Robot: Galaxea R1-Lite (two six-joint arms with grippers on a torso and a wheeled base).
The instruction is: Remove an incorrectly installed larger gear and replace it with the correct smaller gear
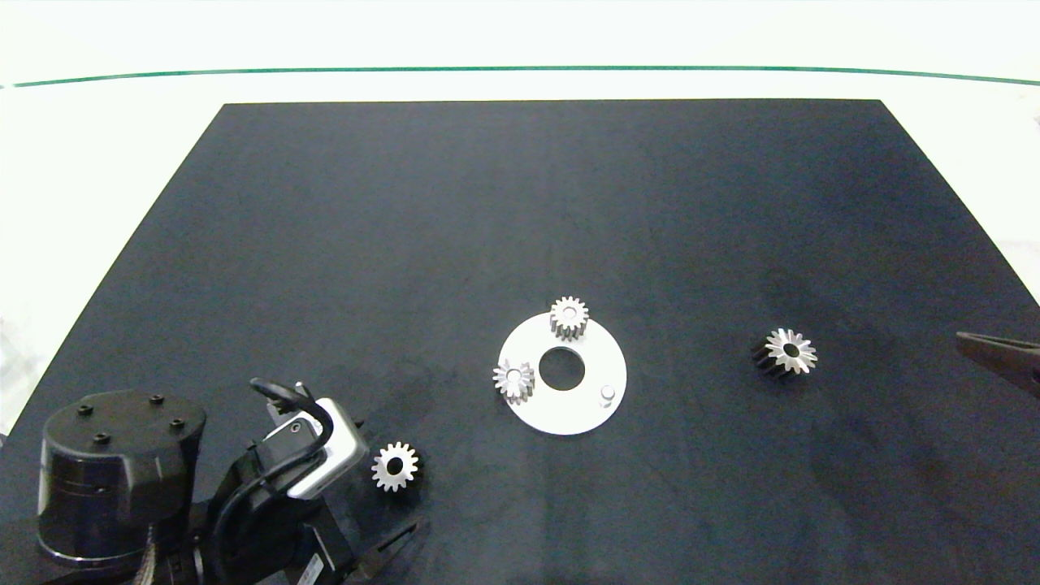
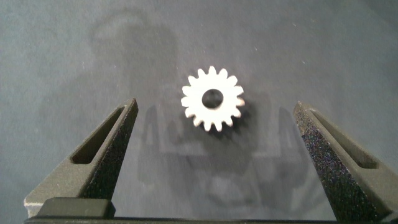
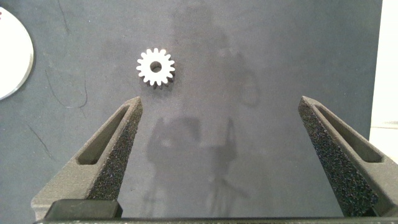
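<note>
Between and just ahead of the wide-open left tool's [image 2: 211, 162] fingers lies the smaller gear [image 2: 212, 99].

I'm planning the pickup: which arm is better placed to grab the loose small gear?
Left. The left gripper hovers open right over the smaller gear; the right gripper hangs near the right mat edge.

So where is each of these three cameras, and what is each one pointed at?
Head view: above, looking down at the black mat; left arm at bottom left.
Left wrist view: on the left arm, between its open fingers, facing the smaller gear.
Right wrist view: on the right arm, fingers open, facing the larger gear.
Shared: head and left wrist both show the smaller gear.
</note>
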